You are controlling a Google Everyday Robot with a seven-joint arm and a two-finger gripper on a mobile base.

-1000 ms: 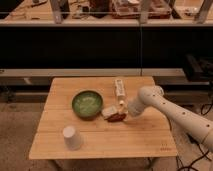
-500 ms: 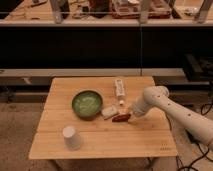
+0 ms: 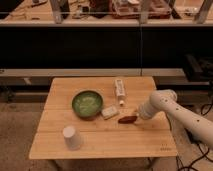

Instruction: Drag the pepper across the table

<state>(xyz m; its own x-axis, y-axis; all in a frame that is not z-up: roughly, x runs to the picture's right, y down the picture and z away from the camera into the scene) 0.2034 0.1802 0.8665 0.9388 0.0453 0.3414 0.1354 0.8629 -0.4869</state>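
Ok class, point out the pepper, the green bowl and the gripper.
pepper (image 3: 127, 119): camera view, middle of its body.
green bowl (image 3: 74, 104): camera view, left rim.
gripper (image 3: 138, 115): camera view, tip by the pepper's right end.

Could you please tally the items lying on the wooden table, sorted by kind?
green bowl: 1
white cup: 1
bottle: 1
pale block: 1
pepper: 1
Total: 5
The end effector is at the pepper's right end, low over the table.

White arm (image 3: 172, 104) extended from right, elbow raised, end effector (image 3: 138, 115) low, centre-right
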